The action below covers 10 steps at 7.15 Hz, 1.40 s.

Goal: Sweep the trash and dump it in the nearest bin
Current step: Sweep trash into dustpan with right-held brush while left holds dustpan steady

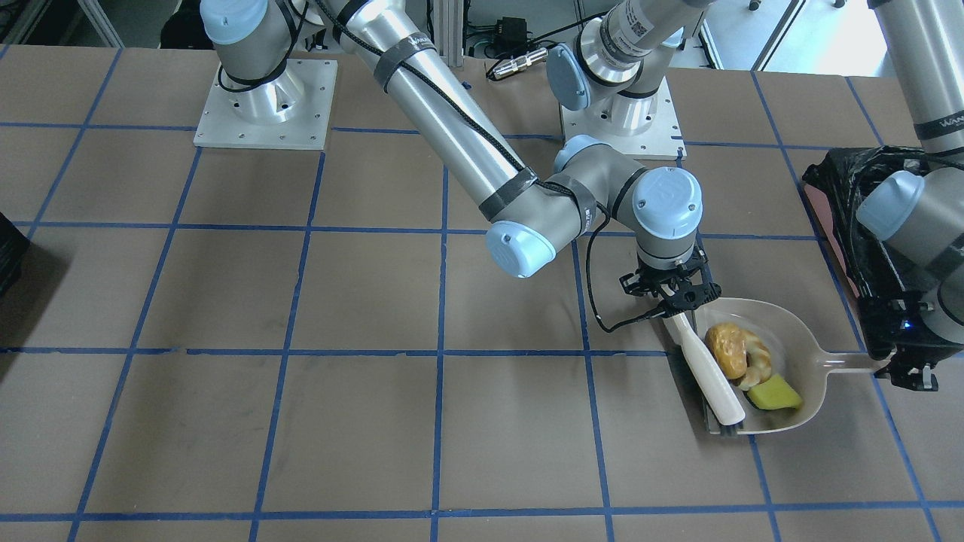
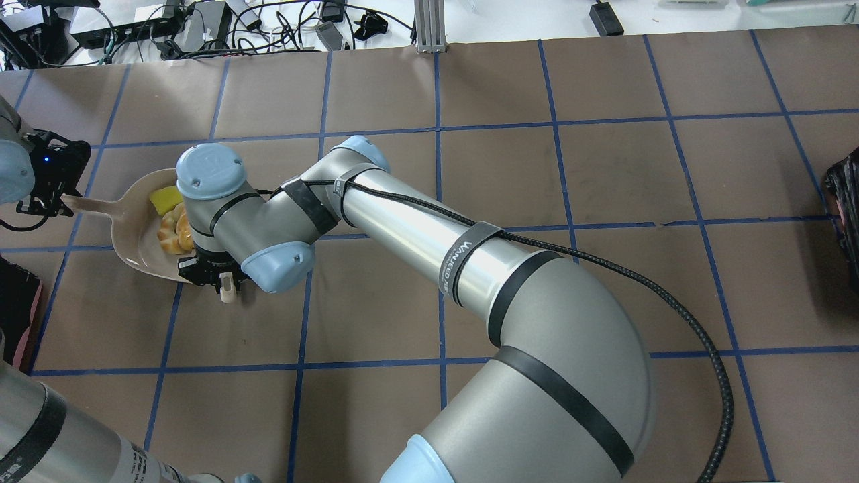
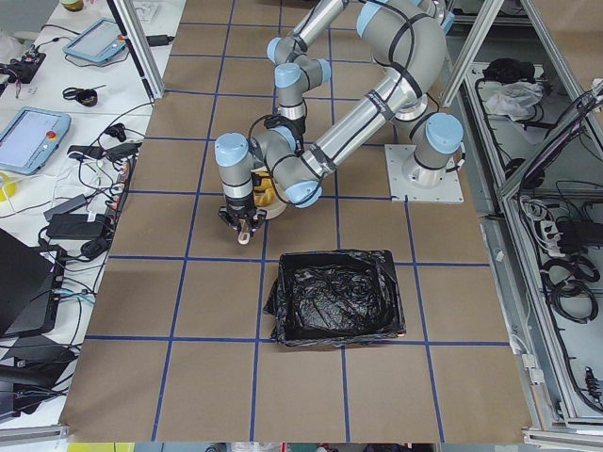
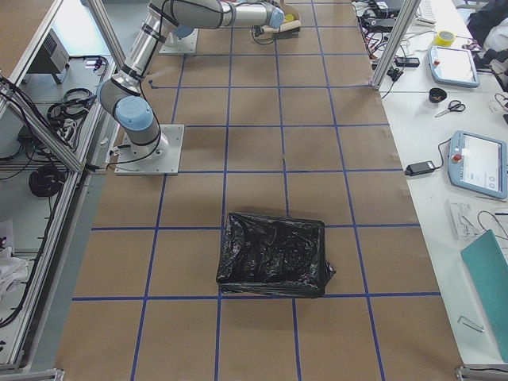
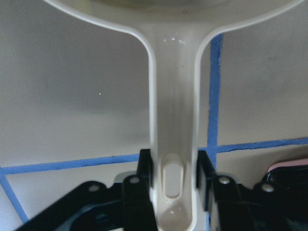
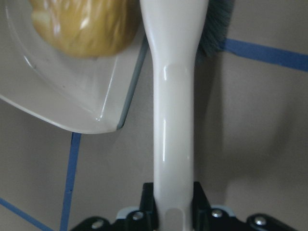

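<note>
The white dustpan (image 1: 798, 331) lies on the table and holds all three scraps: the golden-brown lump (image 1: 727, 348), the pale orange peel (image 1: 758, 370) and the yellow wedge (image 1: 774, 394). My left gripper (image 1: 900, 367) is shut on the dustpan's handle (image 5: 173, 120). My right gripper (image 1: 681, 301) is shut on the white brush (image 1: 712, 376), which lies across the dustpan's open edge with its bristles down. The black-lined bin (image 1: 832, 192) stands just behind the dustpan, partly hidden by my left arm. In the right wrist view the lump (image 6: 82, 24) sits beside the brush handle (image 6: 173, 110).
The table is brown paper with a blue tape grid. A second black-lined bin (image 4: 274, 254) stands at the far end on my right side and shows at the overhead view's right edge (image 2: 847, 215). My right arm stretches across the table's middle.
</note>
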Tool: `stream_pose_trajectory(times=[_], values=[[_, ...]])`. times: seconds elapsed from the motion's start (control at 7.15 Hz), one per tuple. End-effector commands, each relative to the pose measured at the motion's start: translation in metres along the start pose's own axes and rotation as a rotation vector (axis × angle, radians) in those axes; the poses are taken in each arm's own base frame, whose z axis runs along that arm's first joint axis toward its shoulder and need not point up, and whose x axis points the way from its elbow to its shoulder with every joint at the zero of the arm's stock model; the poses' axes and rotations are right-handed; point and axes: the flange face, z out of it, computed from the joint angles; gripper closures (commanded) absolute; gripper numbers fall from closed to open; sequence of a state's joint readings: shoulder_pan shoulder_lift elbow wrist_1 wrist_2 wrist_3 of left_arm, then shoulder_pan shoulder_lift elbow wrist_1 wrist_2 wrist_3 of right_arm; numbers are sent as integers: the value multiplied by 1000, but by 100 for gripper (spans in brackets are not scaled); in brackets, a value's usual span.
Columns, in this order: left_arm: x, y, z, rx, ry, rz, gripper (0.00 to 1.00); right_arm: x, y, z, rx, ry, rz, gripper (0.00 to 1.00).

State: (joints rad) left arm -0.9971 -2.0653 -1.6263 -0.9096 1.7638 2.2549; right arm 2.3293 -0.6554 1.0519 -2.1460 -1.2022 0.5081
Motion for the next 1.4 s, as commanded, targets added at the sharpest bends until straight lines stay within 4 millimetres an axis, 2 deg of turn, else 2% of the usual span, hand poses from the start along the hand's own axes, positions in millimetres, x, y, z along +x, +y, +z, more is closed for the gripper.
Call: stream_pose_trajectory(times=[0.0,0.28,0.56,0.84,0.98,1.12,1.26], values=[[0,-1,1,2,1,0,100,-8,-12,-16,55,-125,258,100],[0,-1,2,4,3,3,100,-11,-9,-29,65,-125,361,100],[-1,2,-5,-5,-8,4,100,-7,11,-49,-34,7,416,100],[0,2,-10,6,-13,-3,100,24,23,-65,-64,231,431,100],[4,-1,-17,87,-16,-9,100,38,47,-91,-133,319,454,100],[7,4,-28,123,-6,-46,100,58,71,-107,-137,403,443,100],[14,12,-36,176,11,-99,100,82,108,-111,-172,439,441,100]])
